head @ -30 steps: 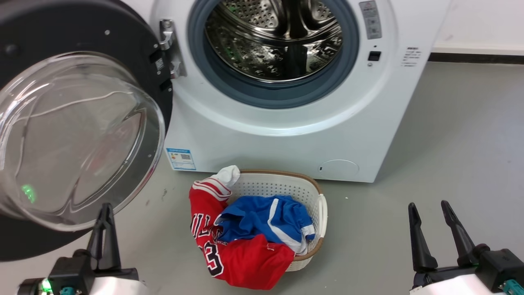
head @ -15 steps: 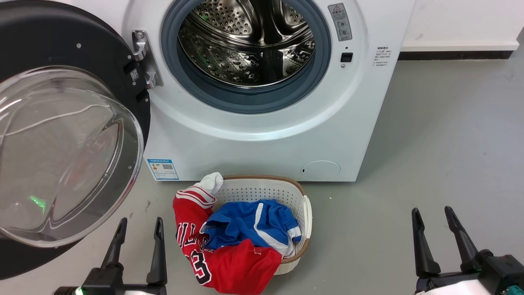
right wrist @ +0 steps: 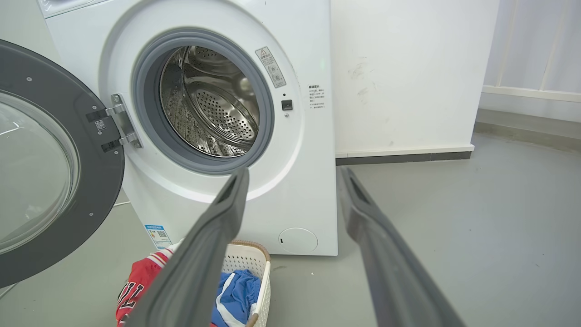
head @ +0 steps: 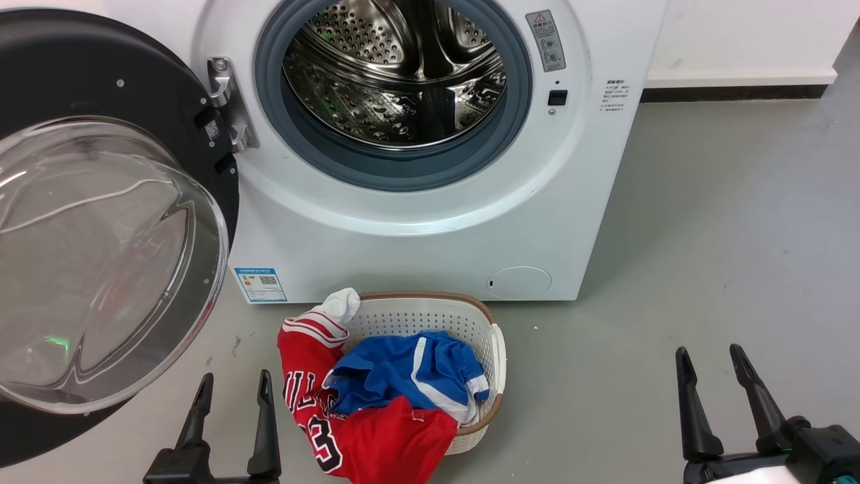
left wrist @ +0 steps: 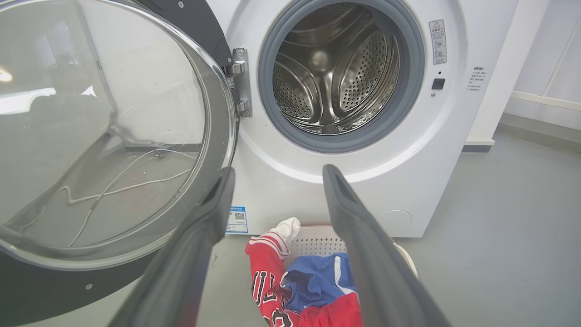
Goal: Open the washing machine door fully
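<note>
Here, machine (head: 416,255): white front-loader standing on the grey floor (head: 705,235), its mouth uncovered and facing the robot.
Door (head: 107,255): swung wide out from the machine's left side, hanging on the hinge, black rim and bulging glass bowl turned toward the head camera.
Door to left gripper: the door's lower rim lies just left of and above the fingers, with floor showing between them; no touch.
Door to right gripper: well apart, with the whole machine front between them.
Drum (head: 396,74): perforated steel, inside the grey ring of the machine's mouth.
Basket (head: 497,356): white, on the floor right before the machine's foot.
Jersey (head: 376,437): red, draped over the basket edge farthest from the machine.
Shorts (head: 396,370): blue, in the basket.
Left gripper (head: 235,380): low before the machine's left corner, fingers spread and holding nothing, pointing at the machine.
Right gripper (head: 709,351): low, off the machine's right side over bare floor, fingers parted and empty, pointing the same way.
Hinge (head: 225,104): metal, on the machine's front at the left of the mouth.
Cap (head: 519,282): round, low on the machine's front at the right.
Sticker (head: 261,284): blue, low on the machine's front at the left.
</note>
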